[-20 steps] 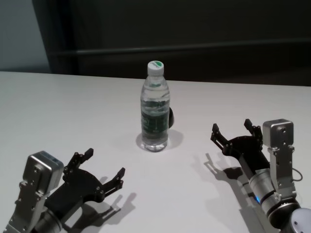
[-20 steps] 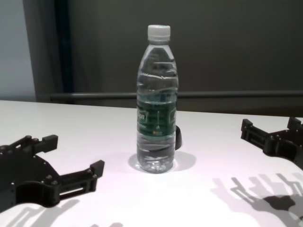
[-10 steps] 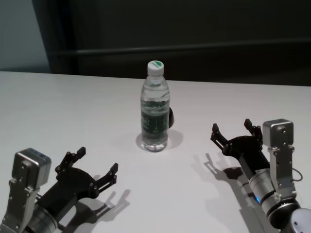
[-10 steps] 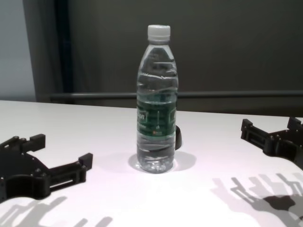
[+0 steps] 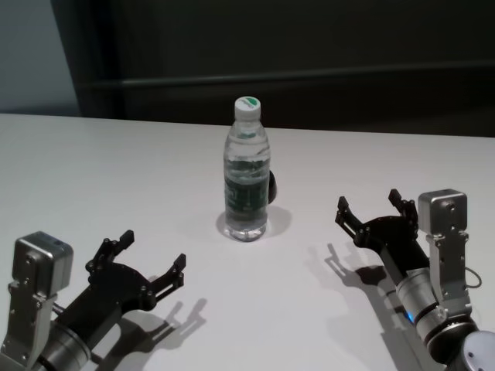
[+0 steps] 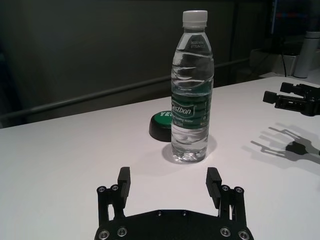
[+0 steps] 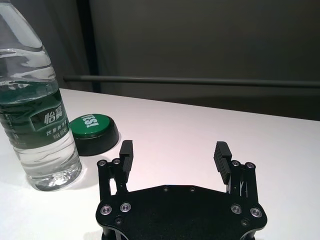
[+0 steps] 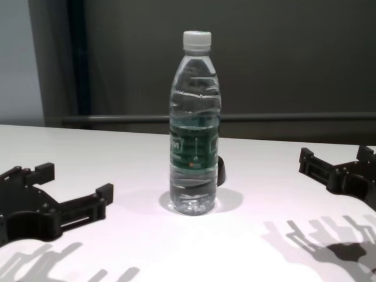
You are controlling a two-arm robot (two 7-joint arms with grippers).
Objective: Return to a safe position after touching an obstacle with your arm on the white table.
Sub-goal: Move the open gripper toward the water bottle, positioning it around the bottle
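Note:
The obstacle, a tall clear water bottle [image 5: 246,182] [image 8: 195,135] with a white cap and a dark green label, stands upright near the middle of the white table [image 5: 116,170]. My left gripper [image 5: 153,249] [image 8: 75,181] hovers low at the near left, open and empty, well apart from the bottle. In the left wrist view its fingers [image 6: 124,181] point at the bottle [image 6: 191,110] from a distance. On the near right sits my right gripper [image 5: 368,201] [image 8: 335,154], also open and empty, clear of the bottle [image 7: 35,125].
A low black puck with a green top [image 6: 161,125] [image 7: 93,131] lies just behind the bottle, on its right side. Beyond the table's far edge are a dark wall and a horizontal rail [image 8: 294,117].
My left gripper has drawn back toward the near left, away from the bottle, most of it in the first half second. The bottle and the right arm have not moved.

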